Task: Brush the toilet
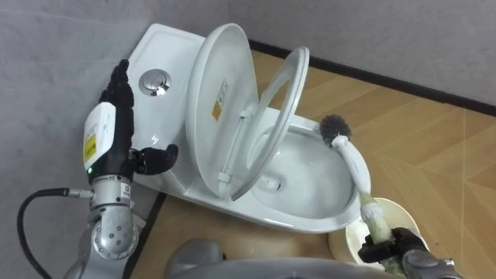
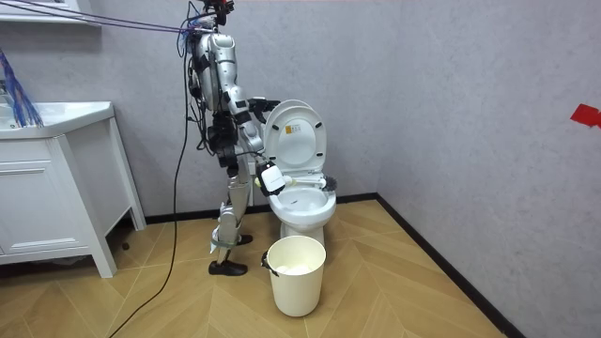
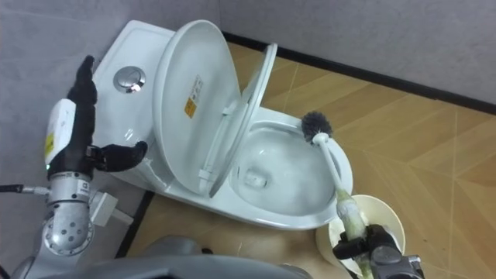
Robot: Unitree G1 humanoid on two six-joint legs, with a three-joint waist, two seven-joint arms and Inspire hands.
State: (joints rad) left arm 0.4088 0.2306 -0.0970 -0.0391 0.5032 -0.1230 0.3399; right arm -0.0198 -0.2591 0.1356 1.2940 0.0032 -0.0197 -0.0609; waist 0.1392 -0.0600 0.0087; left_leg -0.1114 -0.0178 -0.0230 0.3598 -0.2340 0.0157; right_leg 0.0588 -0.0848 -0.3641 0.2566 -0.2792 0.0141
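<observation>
A white toilet (image 1: 310, 221) stands against the grey wall with its lid (image 1: 225, 101) and seat (image 1: 275, 108) raised. The toilet brush has a dark bristle head (image 1: 335, 128) that sits at the bowl's far right rim. Its white shaft (image 1: 358, 170) runs down to a beige grip. My right hand (image 1: 395, 249) is shut on that grip at the lower right, above a cream bucket. My left hand (image 1: 118, 116) is held up beside the cistern (image 1: 167, 46) with straight fingers and the thumb pointing at the toilet's side, holding nothing.
The cream bucket (image 2: 296, 277) stands on the wood floor just in front of the toilet (image 2: 302, 202). I stand at the toilet's side, toward the room view's left. A white vanity cabinet (image 2: 56, 188) is further left. A dark skirting runs along the wall.
</observation>
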